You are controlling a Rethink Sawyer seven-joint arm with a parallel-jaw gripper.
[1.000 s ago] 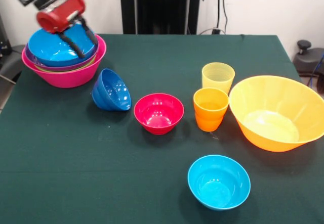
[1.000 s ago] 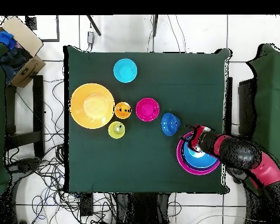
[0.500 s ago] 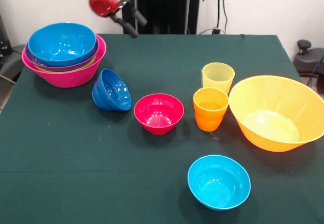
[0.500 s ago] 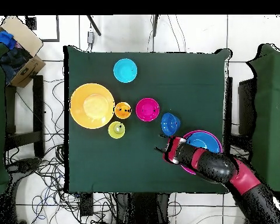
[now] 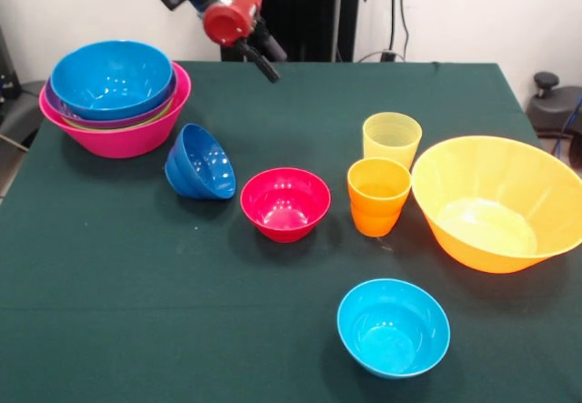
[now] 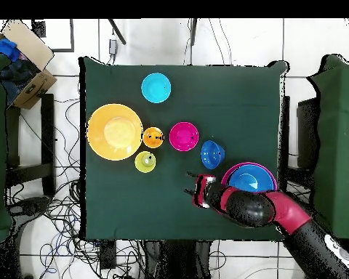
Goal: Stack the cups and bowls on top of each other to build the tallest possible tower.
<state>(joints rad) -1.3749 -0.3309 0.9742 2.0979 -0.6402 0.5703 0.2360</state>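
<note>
One gripper (image 5: 264,55) hanging empty above table (image 5: 300,103), fingers spread apart, sitting beside tower (image 5: 114,94), dark blue bowl (image 5: 200,162) tipping sideways nearby.

Black rounded arm (image 6: 250,207); red segments; red cylindrical wrist (image 5: 232,16); thin black jaws.

Dark green tabletop (image 5: 300,112). Cardboard box (image 6: 28,62) off its corner in overhead view. Cables (image 6: 61,211) on tiled floor (image 6: 308,51).
</note>
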